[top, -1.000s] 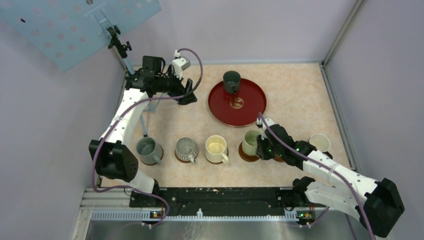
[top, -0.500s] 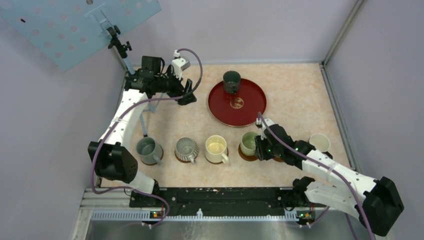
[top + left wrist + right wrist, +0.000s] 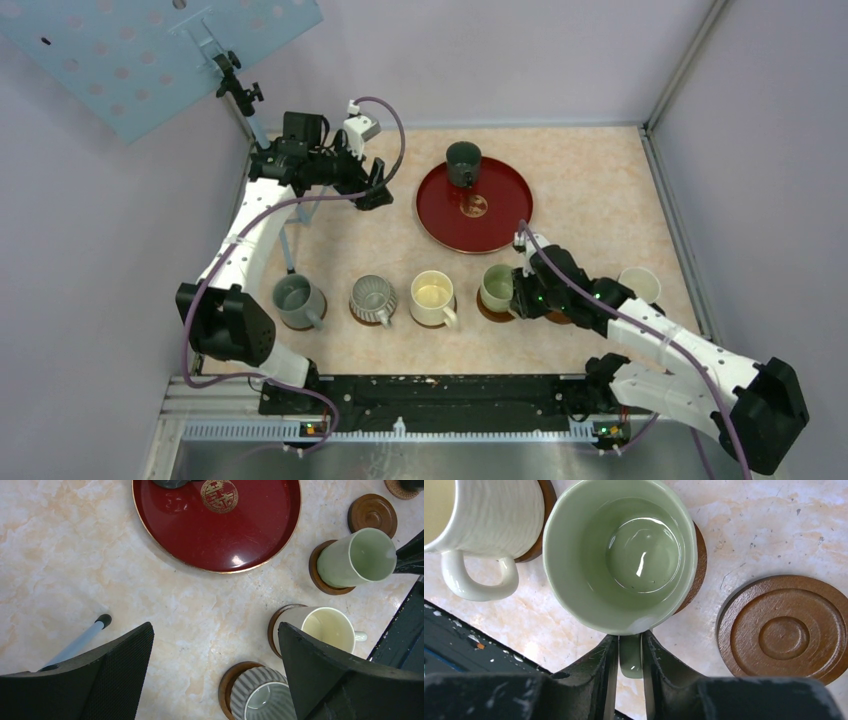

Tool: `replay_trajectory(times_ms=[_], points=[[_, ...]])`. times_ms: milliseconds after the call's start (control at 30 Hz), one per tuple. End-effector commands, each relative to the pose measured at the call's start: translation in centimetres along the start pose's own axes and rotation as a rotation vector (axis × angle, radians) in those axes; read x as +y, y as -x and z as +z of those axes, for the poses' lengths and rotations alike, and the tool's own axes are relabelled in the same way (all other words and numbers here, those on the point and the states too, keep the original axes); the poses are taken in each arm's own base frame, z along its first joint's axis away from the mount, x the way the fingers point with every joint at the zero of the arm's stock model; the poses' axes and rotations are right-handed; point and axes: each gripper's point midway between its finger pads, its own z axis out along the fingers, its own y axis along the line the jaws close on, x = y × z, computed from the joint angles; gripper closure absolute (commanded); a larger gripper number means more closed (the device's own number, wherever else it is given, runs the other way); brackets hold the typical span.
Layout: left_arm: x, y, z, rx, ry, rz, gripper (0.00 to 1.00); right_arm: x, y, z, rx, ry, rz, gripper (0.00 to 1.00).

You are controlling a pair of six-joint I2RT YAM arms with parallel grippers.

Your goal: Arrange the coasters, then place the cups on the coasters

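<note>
While my right gripper [image 3: 630,645] is clamping its two fingers together on the handle [image 3: 630,662] of the pale green cup [image 3: 624,555], that cup is standing upright just ahead of my fingertips, over a brown coaster [image 3: 698,565] whose rim is peeking out on one side; I cannot tell whether the base is resting fully on it; a bare coaster [image 3: 786,627] is lying near that one, a strip of table showing between them; on the cup's other side the cream-yellow cup [image 3: 489,515] is sitting on a coaster of its own, its handle pointing toward the table's near edge; my left gripper [image 3: 215,630] is hovering with its fingers wide apart and gripping nothing, above the far left of the table beside the dark-red tray [image 3: 215,535]; the dark charcoal cup [image 3: 463,160] is standing at that tray's far edge, well apart from both of my grippers.
</note>
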Motion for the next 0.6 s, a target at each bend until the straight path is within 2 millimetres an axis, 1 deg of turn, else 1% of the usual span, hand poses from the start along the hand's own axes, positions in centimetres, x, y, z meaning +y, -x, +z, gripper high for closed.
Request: replay_trajectory(times_ms=[0, 67, 200, 333, 400, 500, 567], points=[[0.0, 2.06, -0.97, -0.059, 0.015, 0.038, 0.01, 1.3, 1.89, -1.37, -0.041, 0.039, 0.01, 0.81], [0.04, 2.07, -0.94, -0.059, 0.015, 0.037, 0.01, 1.25, 1.83, -1.51, -0.033, 0.036, 0.01, 0.84], [-0.01, 2.07, -0.92, -0.059, 0.013, 0.032, 0.01, 1.11, 1.71, -1.71, -0.027, 0.028, 0.009, 0.84], [-0.04, 2.05, -0.85, -0.06, 0.01, 0.026, 0.01, 0.82, 1.51, -1.77, -0.018, 0.012, 0.014, 0.87], [-0.05, 2.1, -0.86, -0.061, 0.009, 0.026, 0.01, 0.78, 1.58, -1.78, -0.022, 0.009, 0.015, 0.8], [-0.04, 2.11, -0.89, -0.061, 0.011, 0.026, 0.01, 0.82, 1.78, -1.83, -0.028, 0.011, 0.01, 0.61], [-0.04, 2.05, -0.87, -0.059, 0.01, 0.026, 0.01, 0.94, 2.09, -1.98, -0.04, 0.017, 0.008, 0.52]])
